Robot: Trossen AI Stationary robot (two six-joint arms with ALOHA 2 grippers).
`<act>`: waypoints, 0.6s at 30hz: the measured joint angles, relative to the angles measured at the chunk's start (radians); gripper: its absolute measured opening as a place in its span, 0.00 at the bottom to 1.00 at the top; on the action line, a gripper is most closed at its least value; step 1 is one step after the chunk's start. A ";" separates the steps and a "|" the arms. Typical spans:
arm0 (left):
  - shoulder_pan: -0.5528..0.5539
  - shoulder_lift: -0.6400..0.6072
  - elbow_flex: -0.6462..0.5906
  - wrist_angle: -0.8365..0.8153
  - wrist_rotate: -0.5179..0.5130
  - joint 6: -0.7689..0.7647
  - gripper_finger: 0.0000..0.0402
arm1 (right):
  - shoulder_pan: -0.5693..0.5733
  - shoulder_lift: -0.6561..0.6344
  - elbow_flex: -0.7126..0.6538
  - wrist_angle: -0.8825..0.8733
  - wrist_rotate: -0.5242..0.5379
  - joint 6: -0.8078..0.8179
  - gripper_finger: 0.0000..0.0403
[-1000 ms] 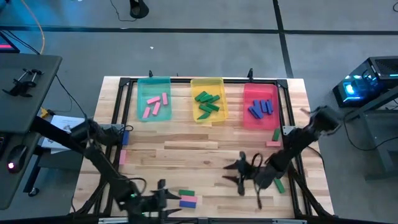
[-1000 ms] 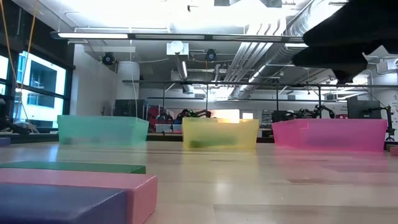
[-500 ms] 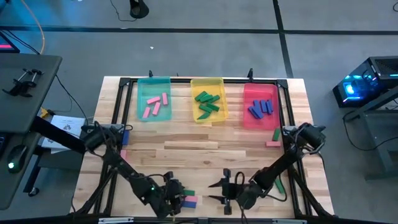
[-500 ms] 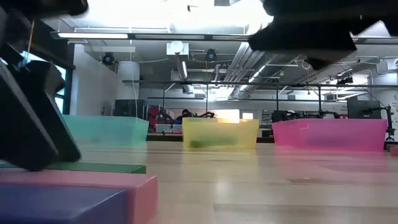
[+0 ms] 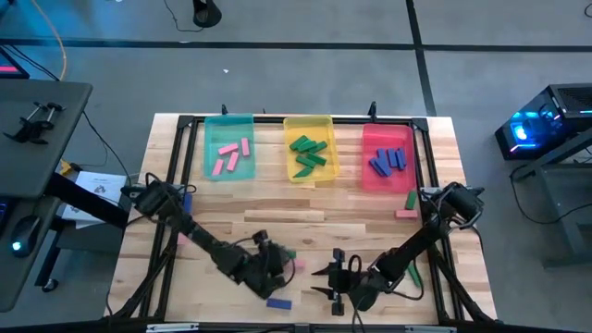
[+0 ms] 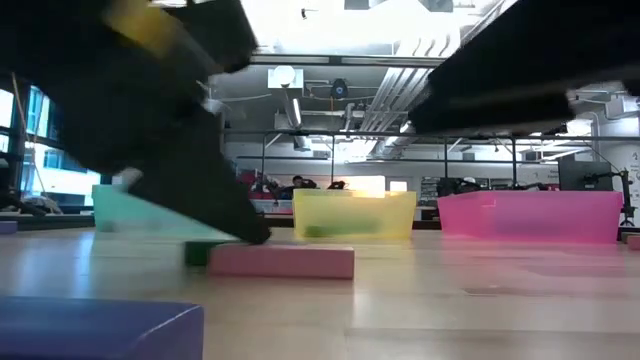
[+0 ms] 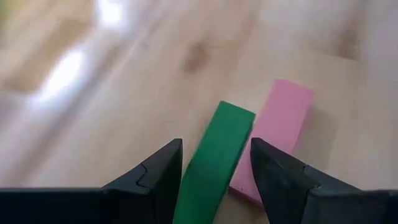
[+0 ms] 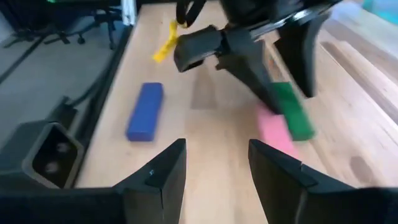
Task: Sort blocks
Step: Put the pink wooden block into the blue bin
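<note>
From above, we are reaching our left end effector (image 5: 271, 262) over a green block (image 5: 288, 252) near the table (image 5: 277, 215) front edge. In our left wrist view its fingers are straddling the green block (image 7: 214, 158), spread apart, beside a pink block (image 7: 273, 138). Our right end effector (image 5: 335, 282) is waiting open nearby.

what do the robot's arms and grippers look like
Both arms are slim, dark, jointed links. The left gripper and right gripper each end in two matte black, wedge-shaped fingers with angular stepped edges. No markings are legible.
</note>
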 joint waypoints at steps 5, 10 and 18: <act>0.034 -0.067 -0.003 0.025 -0.018 0.135 0.43 | -0.042 0.000 -0.001 -0.030 -0.050 0.009 0.40; 0.001 -0.181 -0.002 -0.056 -0.058 0.121 0.43 | -0.109 0.010 -0.001 -0.047 -0.094 0.001 0.40; -0.188 -0.287 -0.001 -0.324 -0.244 -0.186 0.43 | -0.237 0.098 -0.001 0.017 -0.256 -0.076 0.45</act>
